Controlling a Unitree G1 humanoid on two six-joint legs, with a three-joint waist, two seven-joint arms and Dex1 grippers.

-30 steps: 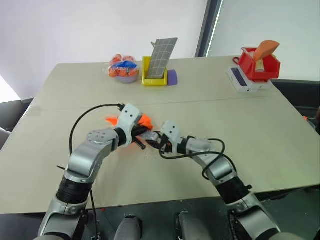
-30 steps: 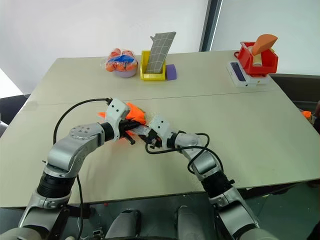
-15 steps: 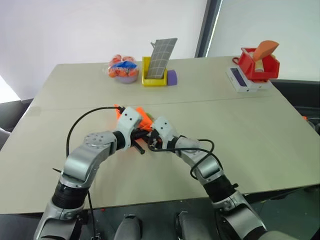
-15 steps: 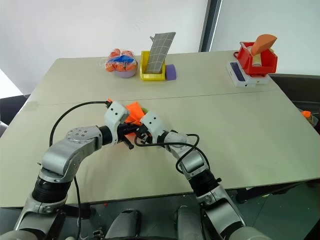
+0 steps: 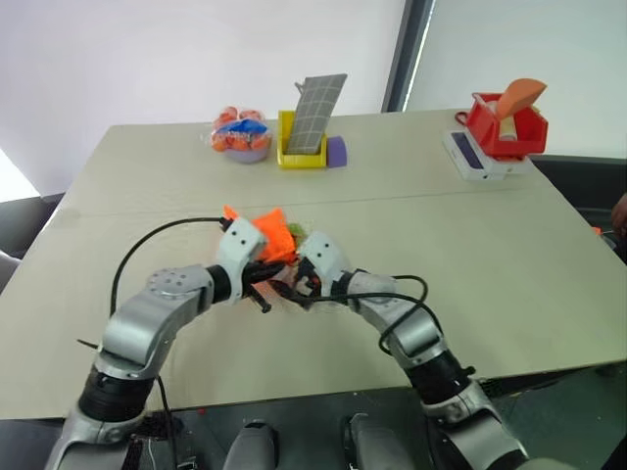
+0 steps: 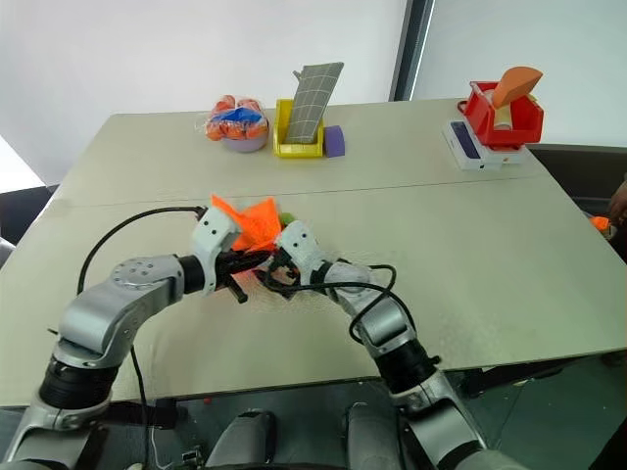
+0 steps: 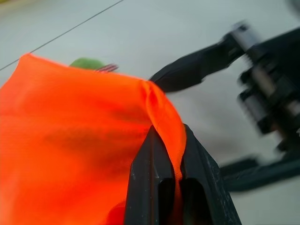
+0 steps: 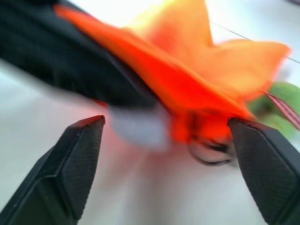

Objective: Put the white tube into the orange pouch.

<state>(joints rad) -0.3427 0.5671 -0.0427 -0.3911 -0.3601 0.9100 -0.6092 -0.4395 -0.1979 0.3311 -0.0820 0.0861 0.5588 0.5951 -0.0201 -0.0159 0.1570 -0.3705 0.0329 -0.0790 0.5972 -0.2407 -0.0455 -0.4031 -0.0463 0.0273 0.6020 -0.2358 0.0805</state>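
The orange pouch (image 5: pixel 268 235) hangs just above the table's middle, pinched at its edge by my left gripper (image 7: pixel 169 136), whose fingers are shut on the fabric. Its green fuzzy ball (image 7: pixel 86 63) peeks out behind it. My right gripper (image 8: pixel 166 126) faces the pouch's underside with both fingers spread wide and nothing between them. In the head views it sits right next to the left gripper (image 5: pixel 266 266). A pale blurred shape (image 8: pixel 138 129) at the pouch's lower edge may be the white tube; I cannot tell how deep it sits.
Along the table's far edge stand a bowl with a clear bag of orange balls (image 5: pixel 240 134), a yellow holder with a grey grid panel (image 5: pixel 313 122), and a red bin with an orange scoop (image 5: pixel 507 122) on a flat white box (image 5: pixel 472 155).
My right gripper's fingers have spread open beside the pouch. My left gripper has drawn the pouch slightly to the left, and more of the orange fabric now shows above it.
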